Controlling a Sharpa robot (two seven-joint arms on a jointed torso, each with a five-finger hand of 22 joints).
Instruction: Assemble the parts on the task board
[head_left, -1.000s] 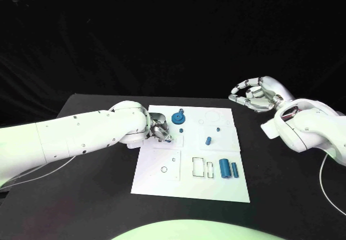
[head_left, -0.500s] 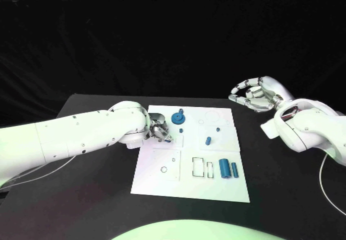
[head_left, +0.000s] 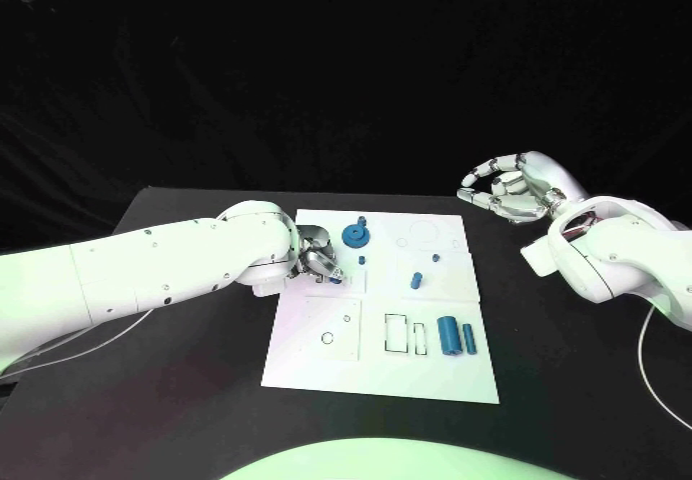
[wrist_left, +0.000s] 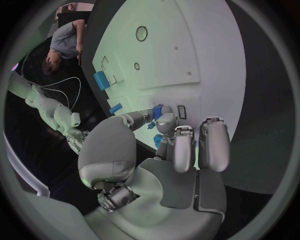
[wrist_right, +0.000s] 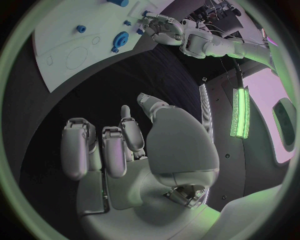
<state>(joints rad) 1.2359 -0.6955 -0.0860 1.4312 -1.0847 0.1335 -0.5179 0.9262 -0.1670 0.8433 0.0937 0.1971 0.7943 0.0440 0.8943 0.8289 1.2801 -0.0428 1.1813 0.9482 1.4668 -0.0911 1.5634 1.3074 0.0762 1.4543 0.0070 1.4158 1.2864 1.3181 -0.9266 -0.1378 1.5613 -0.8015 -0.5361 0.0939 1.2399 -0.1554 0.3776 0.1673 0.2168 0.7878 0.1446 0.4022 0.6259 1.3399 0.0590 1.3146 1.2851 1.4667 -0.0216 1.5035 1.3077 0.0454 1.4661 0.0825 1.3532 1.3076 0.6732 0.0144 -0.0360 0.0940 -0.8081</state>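
Note:
The white task board (head_left: 378, 372) lies mid-table. My left hand (head_left: 319, 261) is over its far left part and pinches a small blue piece (wrist_left: 157, 111) between thumb and a finger, close above the board (wrist_left: 187, 50). A blue gear (head_left: 356, 237) with a small peg (head_left: 362, 220) behind it stands just right of that hand. Another peg (head_left: 417, 280) stands mid-board, and two blue cylinders (head_left: 449, 335) lie by the outlined slots near the right edge. My right hand (head_left: 508, 190) hangs above the table past the board's far right corner, fingers loosely bent and apart, holding nothing.
Black table (head_left: 188, 340) surrounds the board on every side. Small blue pieces (wrist_left: 152, 126) sit on the board to the right of my left hand's fingers. In the right wrist view the gear (wrist_right: 122, 37) and my left hand (wrist_right: 165, 27) lie far across the board (wrist_right: 62, 40).
The left hand's fingers have stayed put over the board with the blue piece. The right hand has stayed where it was.

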